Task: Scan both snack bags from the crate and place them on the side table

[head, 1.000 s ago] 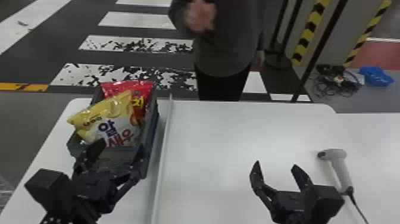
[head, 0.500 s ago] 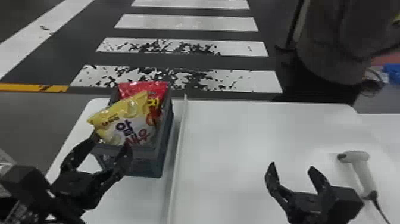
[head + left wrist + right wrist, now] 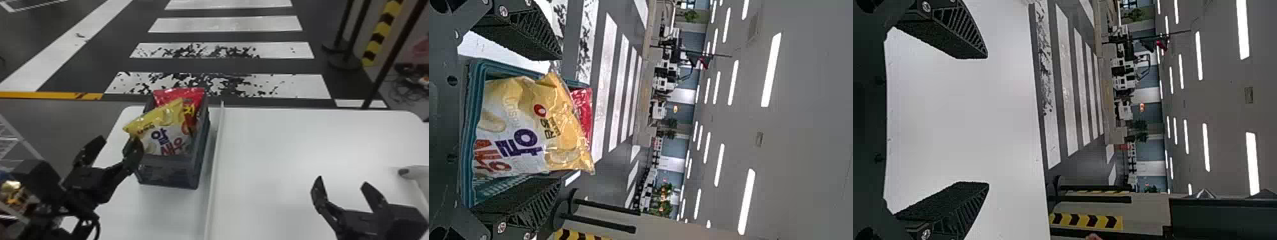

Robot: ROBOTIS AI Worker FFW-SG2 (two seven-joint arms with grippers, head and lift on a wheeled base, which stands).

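Wide open, nothing gripped, the left gripper [image 3: 117, 140] was poised by the yellow snack bag [image 3: 162, 127]! Behind it the red snack bag [image 3: 178, 94] was tucked, both held in the crate [image 3: 169, 170]. By too low an approach, the rim could be clipped; by too deep a pinch, both could be snagged. The right gripper [image 3: 342, 182], also open, was poised near the handheld scanner [image 3: 416, 171].

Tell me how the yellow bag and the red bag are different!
The yellow bag is white lower down; the red bag is mostly red. The yellow bag tilts in front; the red bag is behind it, partly hidden. Both sit in the crate.
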